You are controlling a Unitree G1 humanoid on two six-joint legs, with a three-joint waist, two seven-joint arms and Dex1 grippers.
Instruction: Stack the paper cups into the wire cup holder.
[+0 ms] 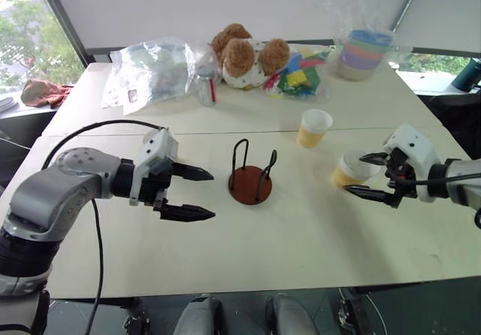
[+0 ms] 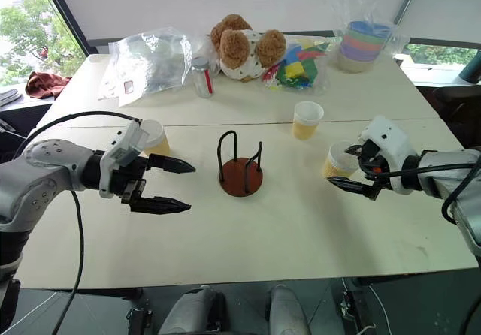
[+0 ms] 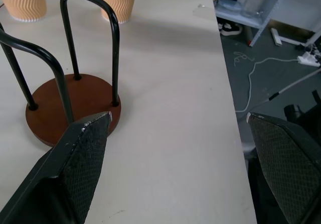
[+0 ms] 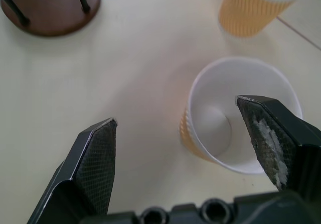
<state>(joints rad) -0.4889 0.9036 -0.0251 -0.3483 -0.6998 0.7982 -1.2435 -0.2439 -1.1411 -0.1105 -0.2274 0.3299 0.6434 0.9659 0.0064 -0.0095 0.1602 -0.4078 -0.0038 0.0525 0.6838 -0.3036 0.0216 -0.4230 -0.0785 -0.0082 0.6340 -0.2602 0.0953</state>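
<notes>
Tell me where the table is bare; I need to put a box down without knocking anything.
The near strip of the table, between the wire cup holder and the front edge, is bare across its width. Crowded: the far edge, with plastic bags, a teddy bear and a wrapped cup stack. Paper cups occupy the right middle.

The left hand (image 2: pixel 169 185) hides most of one paper cup (image 2: pixel 155 137).
</notes>
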